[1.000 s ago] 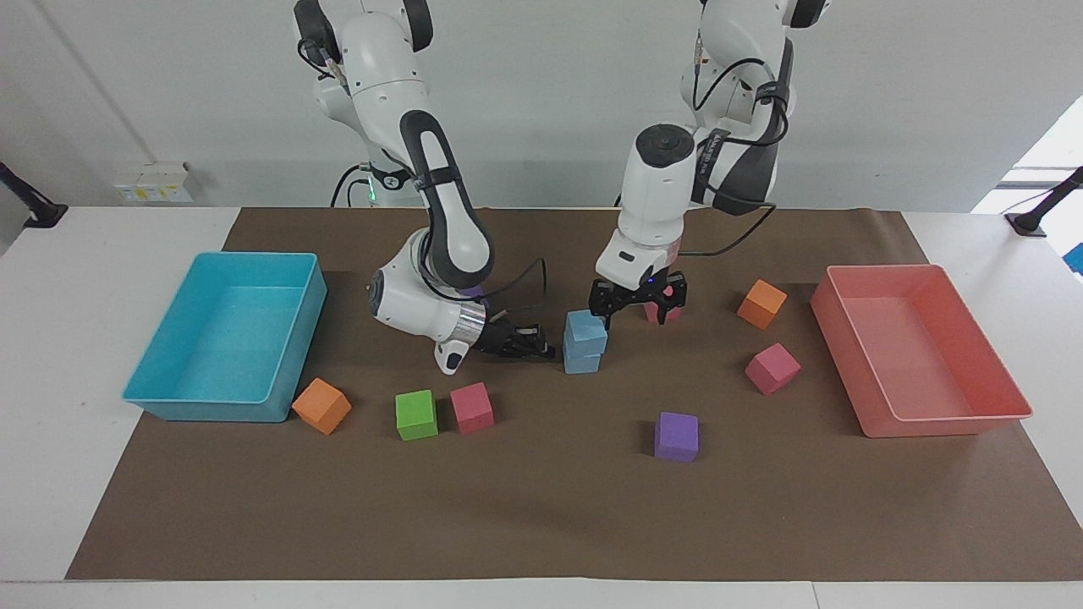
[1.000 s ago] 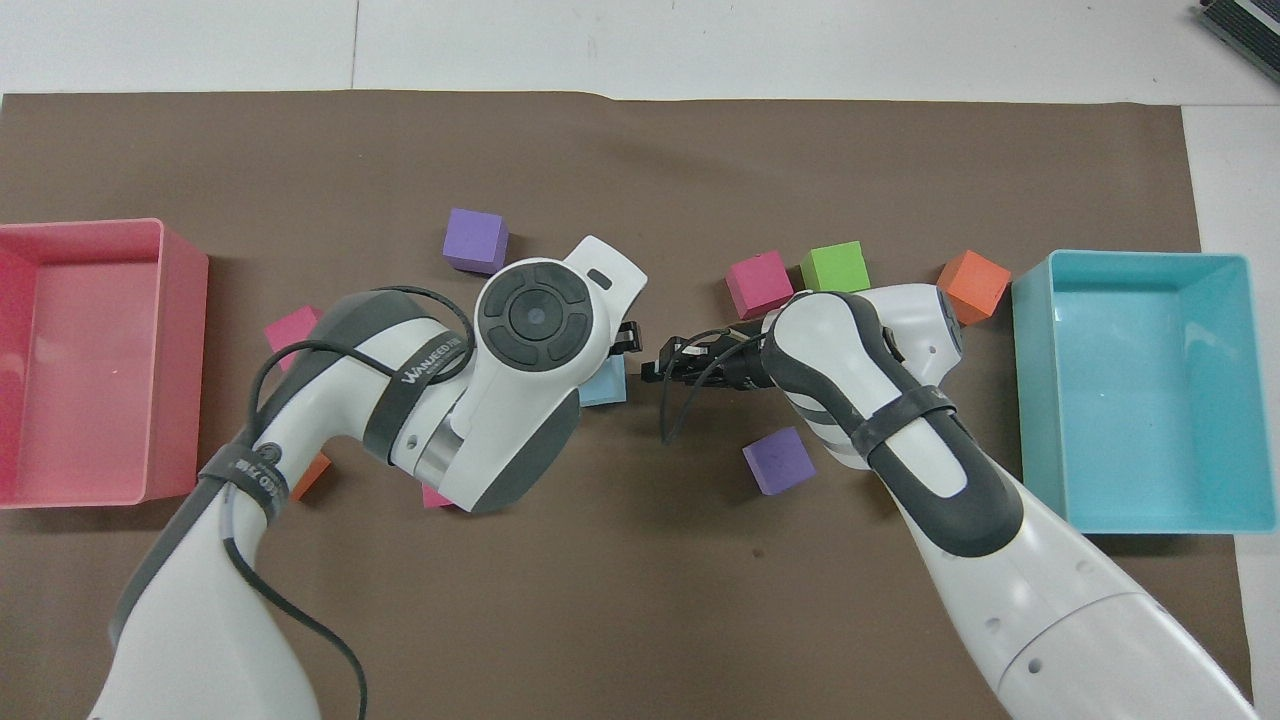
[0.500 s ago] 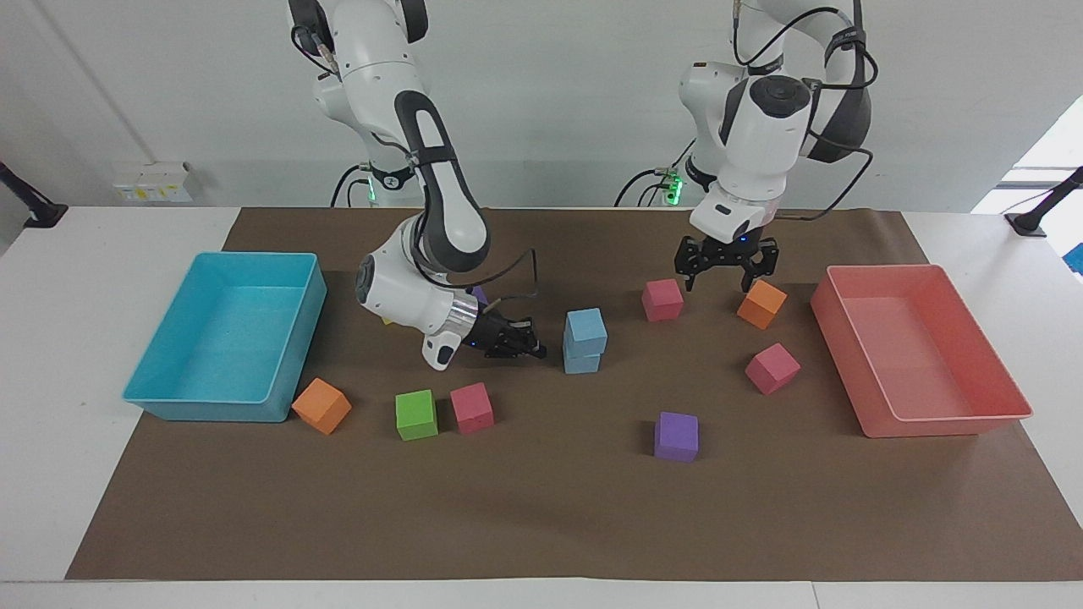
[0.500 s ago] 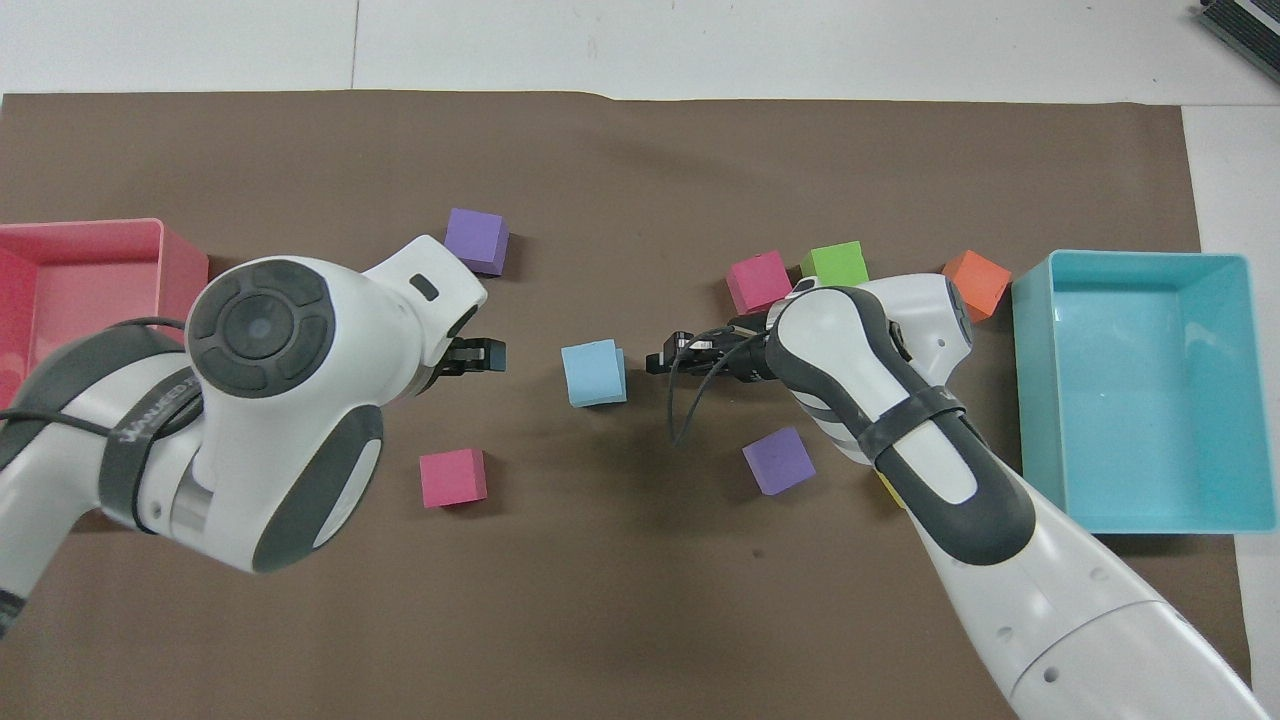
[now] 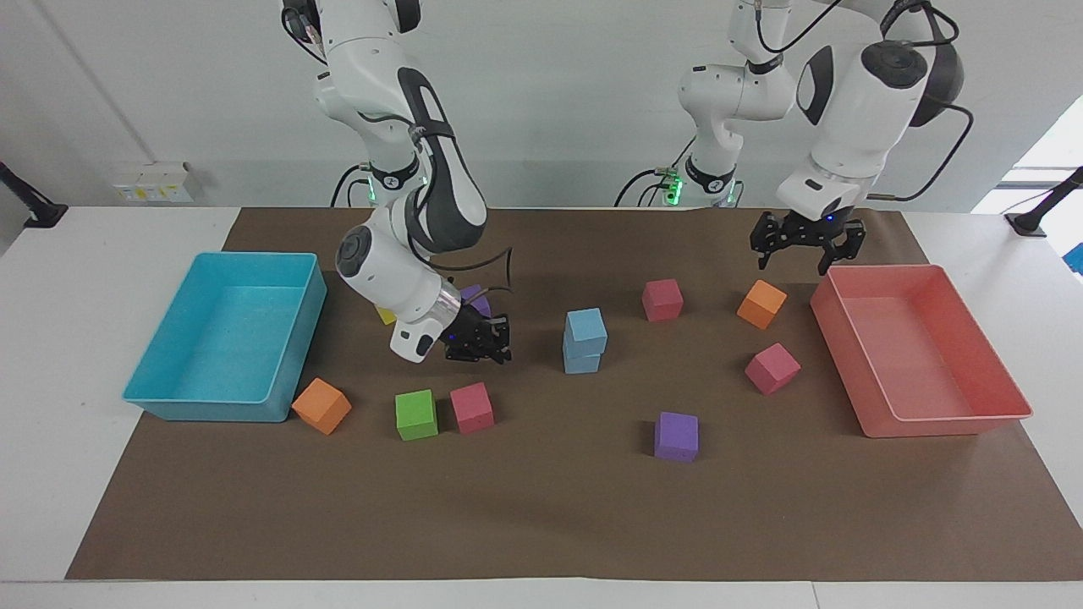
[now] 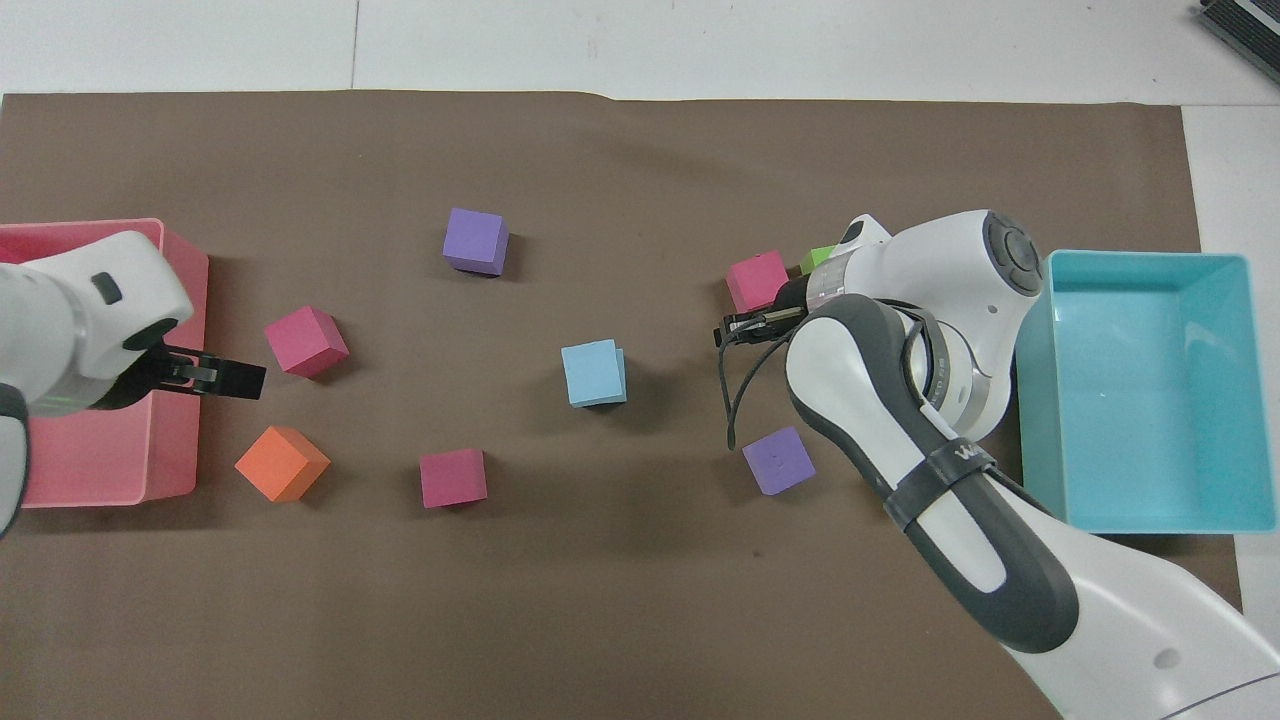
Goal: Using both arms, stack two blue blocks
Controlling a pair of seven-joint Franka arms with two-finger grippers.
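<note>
Two blue blocks stand stacked in the middle of the mat, the upper one [image 5: 586, 328] sitting slightly askew on the lower one [image 5: 580, 362]. From overhead the stack [image 6: 596, 373] shows as one square with a sliver of the lower block. No gripper touches it. My left gripper [image 5: 806, 247] hangs open and empty in the air over the mat beside the pink tray [image 5: 948, 425]; overhead the left gripper [image 6: 240, 378] shows by the tray's wall. My right gripper [image 5: 484, 347] is low over the mat, a hand's width from the stack toward the right arm's end, holding nothing; overhead the right gripper [image 6: 728, 328] peeks from under its wrist.
A turquoise tray [image 5: 305, 338] stands at the right arm's end. Loose cubes lie around: orange [image 5: 761, 304], pink [image 5: 662, 299], pink [image 5: 772, 368], purple [image 5: 677, 436], green [image 5: 415, 414], pink [image 5: 471, 407], orange [image 5: 321, 405]. A purple cube [image 5: 476, 298] sits partly hidden by the right wrist.
My left gripper has lifted off the stack and swung away to the pink tray. My right gripper has drawn back from the stack toward its own end. The stack stays standing.
</note>
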